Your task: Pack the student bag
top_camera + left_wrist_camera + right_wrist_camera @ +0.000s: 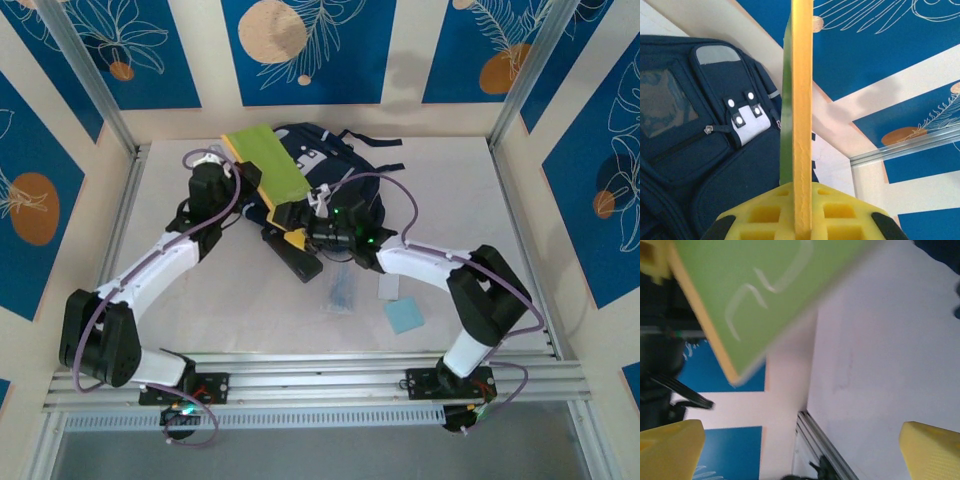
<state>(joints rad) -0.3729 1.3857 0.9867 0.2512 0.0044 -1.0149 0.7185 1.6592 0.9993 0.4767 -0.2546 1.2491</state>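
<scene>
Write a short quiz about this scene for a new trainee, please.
1. True or false: the left gripper is shut on the green book.
2. Which colour is the student bag? A) navy B) red C) white
3. Fill in: the right gripper stands ____.
Key: 1 true; 2 A; 3 open.

Far ctr of table [200, 300]: bag [335, 160]. Over its left edge: book [268, 162], clamped in left gripper [801, 220]. Near-right of bag, on table: packet [342, 290], card [389, 287], sheet [404, 316].
</scene>
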